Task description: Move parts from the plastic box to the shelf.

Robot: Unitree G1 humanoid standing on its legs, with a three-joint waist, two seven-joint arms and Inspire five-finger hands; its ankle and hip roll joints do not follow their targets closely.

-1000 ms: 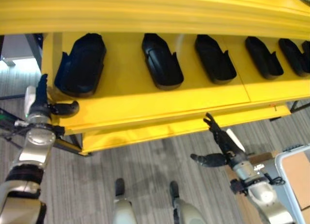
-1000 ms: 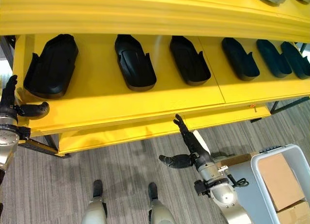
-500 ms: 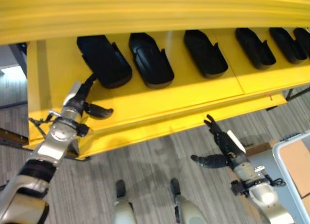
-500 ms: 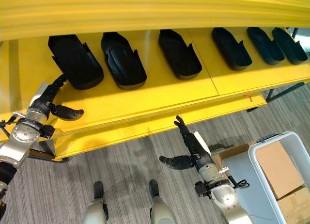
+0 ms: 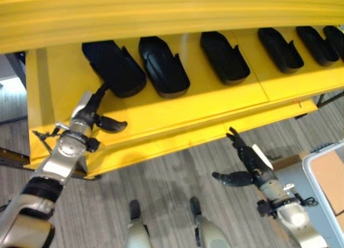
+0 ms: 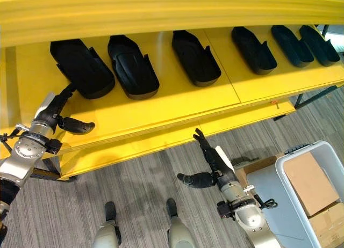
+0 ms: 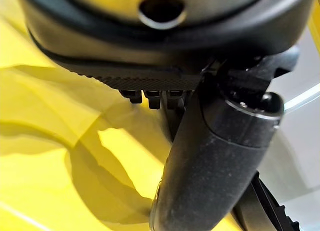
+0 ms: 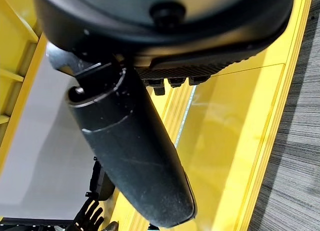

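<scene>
Several black moulded parts lie in a row on the yellow shelf (image 5: pixel 177 111). My left hand (image 5: pixel 86 119) rests on the shelf's left part, open, its straight fingers reaching to the near end of the leftmost part (image 5: pixel 113 68), thumb stuck out sideways. My right hand (image 6: pixel 215 162) hangs open over the floor just in front of the shelf's lower edge, holding nothing. The pale plastic box (image 6: pixel 309 147) stands at the lower right, beside the right arm. In the left wrist view the thumb (image 7: pixel 210 166) hovers over yellow shelf surface.
A yellow upper ledge (image 5: pixel 161 17) overhangs the row of parts. Cardboard boxes (image 6: pixel 309 181) sit inside the plastic box. Grey striped carpet (image 5: pixel 161 178) lies open between the shelf and me. A lower yellow board (image 8: pixel 225 141) shows past the right thumb.
The view has shifted. Over the last second my left hand has moved from the shelf's left post inward beside the leftmost part, which now lies turned like its neighbours. The right hand has stayed put.
</scene>
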